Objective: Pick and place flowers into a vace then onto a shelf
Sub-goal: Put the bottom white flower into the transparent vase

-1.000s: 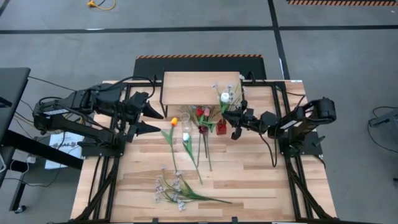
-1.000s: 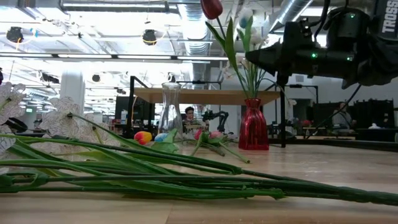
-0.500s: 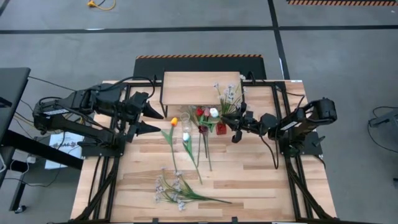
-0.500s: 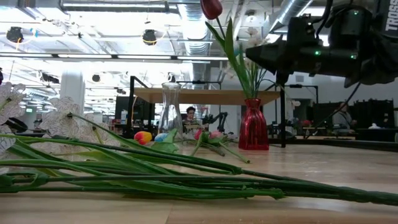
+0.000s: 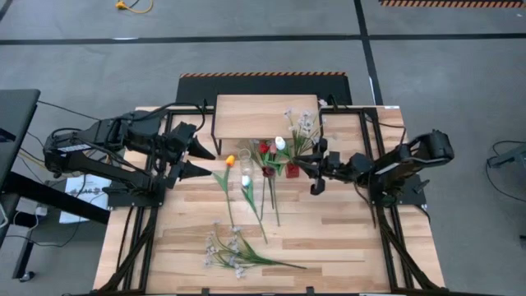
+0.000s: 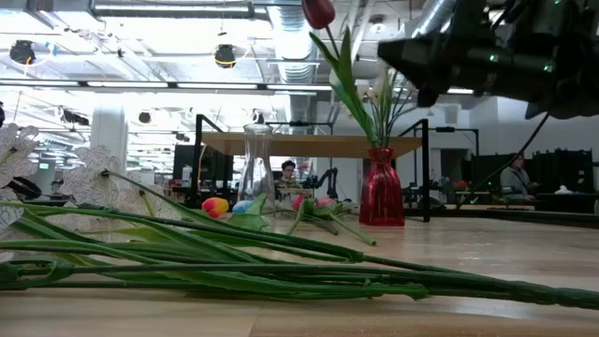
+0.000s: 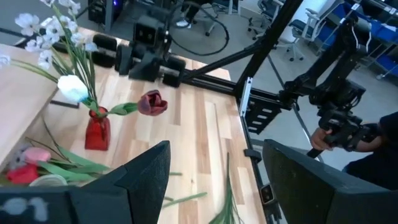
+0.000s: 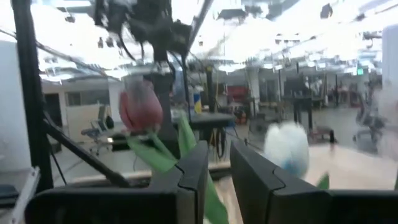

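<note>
Right gripper [image 5: 316, 178] hangs just at 3 o'clock of the red vase [image 5: 292, 170], above table level; fingers nearly together with a thin gap in the right wrist view, nothing between them. Left gripper [image 5: 200, 159] waits at 9 o'clock of the table, jaws spread wide, holding nothing.

Red vase stands on the table [image 5: 345, 238] just at 6 o'clock of the shelf [image 5: 265, 117], not on it; it holds a red tulip [image 7: 152, 102], a white tulip [image 7: 73, 88] and a white-lilac spray [image 7: 53, 31]. A clear glass vase [image 6: 259, 169] stands beside it, apparently empty. Loose tulips [image 5: 246, 191] lie near table centre; another blossom spray [image 5: 234, 251] lies toward 6 o'clock.

Risks, as a guess: red vase is narrow and top-heavy with tall stems, so a brush from the right gripper, or a grab high on the neck, could tip it or drag stems out; leaning tulip heads may catch on the arm; lifting onto the shelf could knock the base on the board edge; loose stems overlap, so picking one may drag its neighbours.

Writing: part of a white word on the right arm in the low view, cut off, not readable; no other labels legible.
</note>
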Available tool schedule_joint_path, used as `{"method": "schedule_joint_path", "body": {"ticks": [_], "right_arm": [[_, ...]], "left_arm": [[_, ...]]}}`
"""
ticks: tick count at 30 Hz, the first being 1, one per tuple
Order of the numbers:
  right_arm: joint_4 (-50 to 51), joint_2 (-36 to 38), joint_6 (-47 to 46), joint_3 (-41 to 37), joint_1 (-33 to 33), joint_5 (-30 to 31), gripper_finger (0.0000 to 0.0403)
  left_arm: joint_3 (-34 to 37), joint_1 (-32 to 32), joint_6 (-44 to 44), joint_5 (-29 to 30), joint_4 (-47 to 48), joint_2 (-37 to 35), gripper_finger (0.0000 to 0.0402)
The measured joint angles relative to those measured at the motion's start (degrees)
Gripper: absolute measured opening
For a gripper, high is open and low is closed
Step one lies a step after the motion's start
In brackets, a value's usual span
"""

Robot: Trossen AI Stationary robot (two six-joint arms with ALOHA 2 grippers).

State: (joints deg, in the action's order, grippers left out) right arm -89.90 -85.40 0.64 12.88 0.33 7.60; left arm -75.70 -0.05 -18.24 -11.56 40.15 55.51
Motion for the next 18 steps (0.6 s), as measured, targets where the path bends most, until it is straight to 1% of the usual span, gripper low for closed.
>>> {"method": "schedule_joint_path", "body": {"ticks": [7, 11, 14, 16, 18], "right_arm": [[0.07, 7.75, 2.87, 0.00, 3.11, 0.00, 0.0063], [1.82, 12.99, 2.88, 0.76, 5.65, -0.21, 0.0063], [9.49, 17.12, 4.89, 3.45, 8.31, -0.19, 0.0063], [18.57, 19.68, 7.52, 6.72, 10.20, 0.10, 0.0063], [30.10, 22.28, 9.64, 11.10, 11.81, 2.12, 0.0063]], "left_arm": [[0.00, -0.14, 0.42, -0.06, 0.03, 0.00, 0.0245], [0.07, -3.05, 2.30, 0.03, 0.24, -0.57, 0.0245], [0.04, -6.04, 3.35, 2.04, -1.73, -1.35, 0.0245], [0.04, -8.20, 3.73, 4.51, -1.92, -1.41, 0.0245], [0.04, -10.27, 3.81, 6.71, -1.83, -1.28, 0.0245]]}}
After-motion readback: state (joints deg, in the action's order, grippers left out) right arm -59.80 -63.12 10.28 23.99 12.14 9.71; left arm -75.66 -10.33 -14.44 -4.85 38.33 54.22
